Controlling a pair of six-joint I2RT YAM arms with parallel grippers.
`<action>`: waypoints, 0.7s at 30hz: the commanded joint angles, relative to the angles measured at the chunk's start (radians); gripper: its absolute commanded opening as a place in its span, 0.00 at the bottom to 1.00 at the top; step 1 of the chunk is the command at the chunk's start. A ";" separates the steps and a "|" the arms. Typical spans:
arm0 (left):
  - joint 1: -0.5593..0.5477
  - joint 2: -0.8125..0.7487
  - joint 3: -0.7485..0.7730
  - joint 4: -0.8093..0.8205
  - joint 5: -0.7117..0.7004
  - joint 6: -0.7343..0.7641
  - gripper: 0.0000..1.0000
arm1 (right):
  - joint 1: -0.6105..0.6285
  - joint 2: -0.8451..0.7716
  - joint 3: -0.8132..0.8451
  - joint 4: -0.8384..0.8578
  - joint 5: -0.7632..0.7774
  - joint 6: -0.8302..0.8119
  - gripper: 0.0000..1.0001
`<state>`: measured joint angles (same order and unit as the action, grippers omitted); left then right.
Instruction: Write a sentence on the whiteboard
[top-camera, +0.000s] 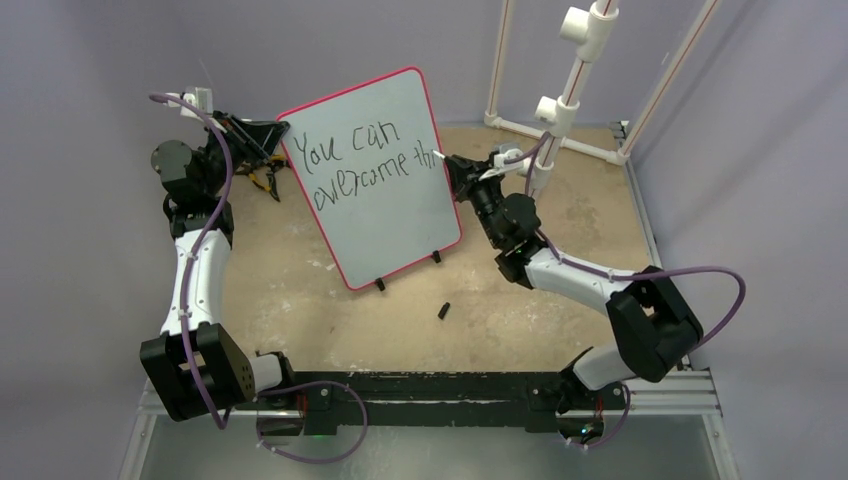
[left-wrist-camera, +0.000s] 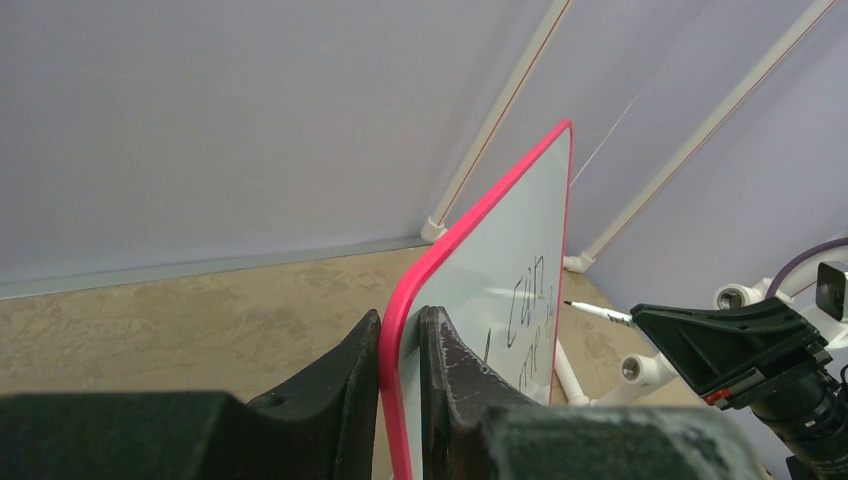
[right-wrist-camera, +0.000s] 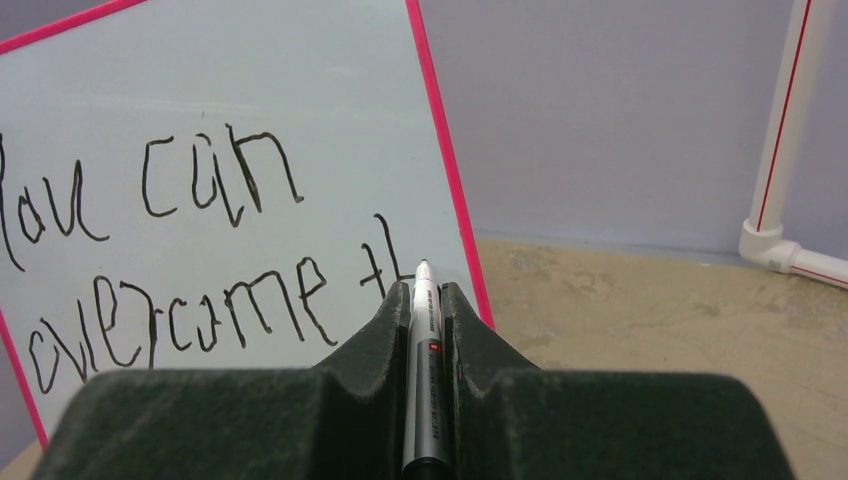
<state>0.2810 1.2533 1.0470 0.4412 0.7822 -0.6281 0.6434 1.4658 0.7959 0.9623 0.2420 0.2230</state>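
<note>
The whiteboard (top-camera: 385, 200) stands tilted on small black feet, white with a red-pink rim. The sentence (top-camera: 360, 160) in black marker reads "You can" over "overcome th". My left gripper (top-camera: 268, 150) is shut on the board's left edge; in the left wrist view (left-wrist-camera: 403, 345) the rim (left-wrist-camera: 400, 330) sits clamped between the fingers. My right gripper (top-camera: 462, 172) is shut on a silver marker (right-wrist-camera: 424, 360), tip forward. The marker's tip (right-wrist-camera: 423, 265) is at the board just right of "th", near the right rim. The marker also shows in the left wrist view (left-wrist-camera: 600, 313).
A small black marker cap (top-camera: 443, 310) lies on the tan tabletop in front of the board. A white PVC pipe frame (top-camera: 560, 110) stands at the back right, close behind my right arm. Purple walls enclose the table.
</note>
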 joint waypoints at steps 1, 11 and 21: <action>0.005 0.006 -0.016 0.005 0.005 0.007 0.15 | -0.011 0.017 0.064 0.067 0.027 0.010 0.00; 0.007 0.007 -0.017 0.007 0.006 0.004 0.15 | -0.011 0.060 0.078 0.062 0.041 -0.002 0.00; 0.006 0.006 -0.017 0.007 0.005 0.005 0.15 | -0.010 0.014 0.038 0.092 0.050 -0.001 0.00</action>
<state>0.2813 1.2533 1.0466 0.4412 0.7822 -0.6285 0.6434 1.5192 0.8318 0.9817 0.2527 0.2096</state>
